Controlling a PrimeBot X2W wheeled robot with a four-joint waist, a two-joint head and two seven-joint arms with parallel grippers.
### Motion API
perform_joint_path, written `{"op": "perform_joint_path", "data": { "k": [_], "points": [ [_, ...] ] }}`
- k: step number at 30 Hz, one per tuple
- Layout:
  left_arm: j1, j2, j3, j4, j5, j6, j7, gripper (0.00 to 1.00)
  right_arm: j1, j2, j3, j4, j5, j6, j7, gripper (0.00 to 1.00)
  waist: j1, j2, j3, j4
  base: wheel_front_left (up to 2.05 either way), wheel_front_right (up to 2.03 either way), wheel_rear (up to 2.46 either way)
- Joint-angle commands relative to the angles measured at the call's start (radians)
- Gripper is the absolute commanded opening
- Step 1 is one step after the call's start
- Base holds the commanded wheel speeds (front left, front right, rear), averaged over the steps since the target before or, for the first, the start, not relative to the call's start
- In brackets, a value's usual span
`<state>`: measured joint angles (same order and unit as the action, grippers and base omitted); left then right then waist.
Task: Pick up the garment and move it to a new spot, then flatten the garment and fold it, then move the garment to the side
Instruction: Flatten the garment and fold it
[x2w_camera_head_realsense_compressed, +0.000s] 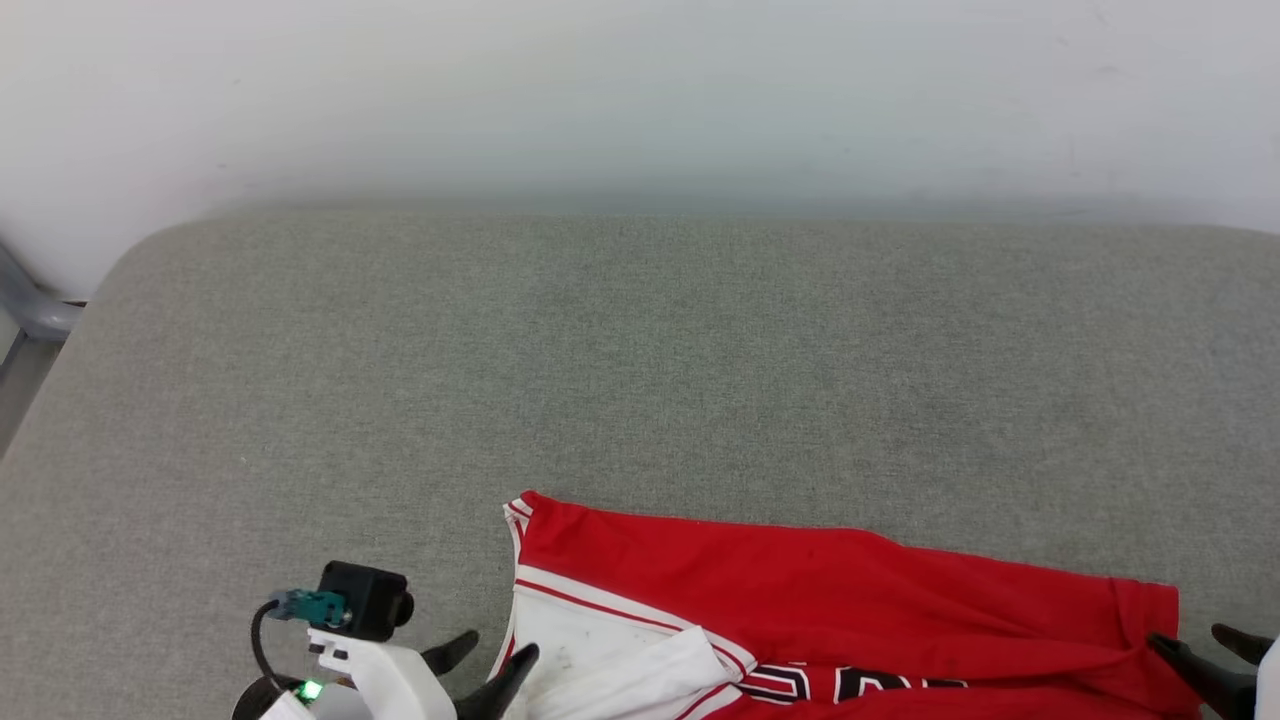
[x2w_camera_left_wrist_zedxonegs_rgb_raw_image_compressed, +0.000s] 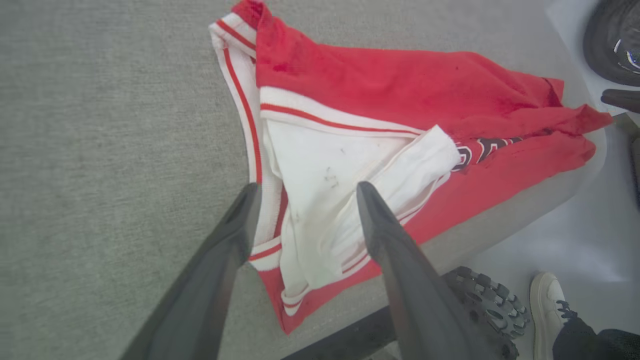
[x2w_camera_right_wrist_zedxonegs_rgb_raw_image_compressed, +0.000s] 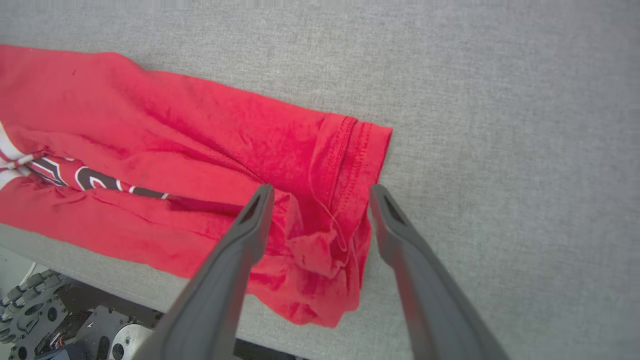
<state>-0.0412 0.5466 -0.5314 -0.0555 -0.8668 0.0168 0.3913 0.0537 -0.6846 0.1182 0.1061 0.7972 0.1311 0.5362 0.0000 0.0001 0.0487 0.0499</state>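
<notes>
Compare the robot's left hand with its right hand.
The left hand points at the white sleeve with red-striped trim of the red jersey shirt; the right hand points at its plain red stitched hem. In the head view the left hand shows a pale wrist and black camera; the right hand shows dark fingertips. Both are open, near the front edge of the grey fabric surface.

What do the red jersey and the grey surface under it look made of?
Red jersey shirt with white sleeve: soft matte knit, likely cotton or polyester; it wrinkles, bunches, and shows a double-stitched hem.
Grey flat surface: matte woven cloth, felt-like, over a rounded-corner top; fine heathered weave visible, core hidden.
</notes>
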Motion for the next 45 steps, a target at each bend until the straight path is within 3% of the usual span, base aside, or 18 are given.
{"op": "perform_joint_path", "data": {
  "k": [1,6,13,20,26,34,45],
  "points": [
    [0.016,-0.015,0.024,-0.008,0.001,0.007,-0.048,1.0,0.02,0.022,-0.038,-0.019,0.008,-0.001,0.04,1.0,0.0,-0.0001,-0.009,-0.001,0.0,0.0,0.0],
    [0.009,-0.035,0.062,-0.02,0.042,0.001,-0.178,1.0,0.036,0.077,-0.148,-0.042,-0.028,-0.001,0.154,1.0,0.0,-0.0001,-0.018,0.001,0.0,0.0,0.0],
    [-0.009,-0.065,0.107,0.004,0.148,0.006,-0.422,1.0,0.047,0.245,-0.331,-0.096,-0.148,-0.001,0.357,1.0,0.0,-0.0001,-0.01,0.01,0.0,0.0,0.0],
    [-0.032,-0.081,0.169,0.019,0.257,0.019,-0.633,1.0,-0.011,0.409,-0.479,-0.113,-0.245,-0.001,0.47,1.0,0.0,-0.0001,0.03,0.023,0.0,0.0,0.0],
    [-0.022,-0.122,0.243,-0.043,0.377,0.007,-0.657,1.0,-0.048,0.467,-0.561,-0.086,-0.302,-0.001,0.508,1.0,0.0,-0.0001,0.067,0.041,0.0,0.0,0.0],
    [0.017,-0.185,0.338,-0.077,0.458,-0.064,-0.658,1.0,-0.082,0.488,-0.596,0.0,-0.309,-0.001,0.524,1.0,0.0,-0.0001,0.105,0.052,0.0,0.0,0.0],
    [0.013,-0.246,0.381,-0.073,0.501,-0.115,-0.658,1.0,-0.097,0.523,-0.496,0.129,-0.251,0.001,0.491,1.0,0.0,-0.0001,0.13,0.054,0.0,0.0,0.0]
  ]
}}
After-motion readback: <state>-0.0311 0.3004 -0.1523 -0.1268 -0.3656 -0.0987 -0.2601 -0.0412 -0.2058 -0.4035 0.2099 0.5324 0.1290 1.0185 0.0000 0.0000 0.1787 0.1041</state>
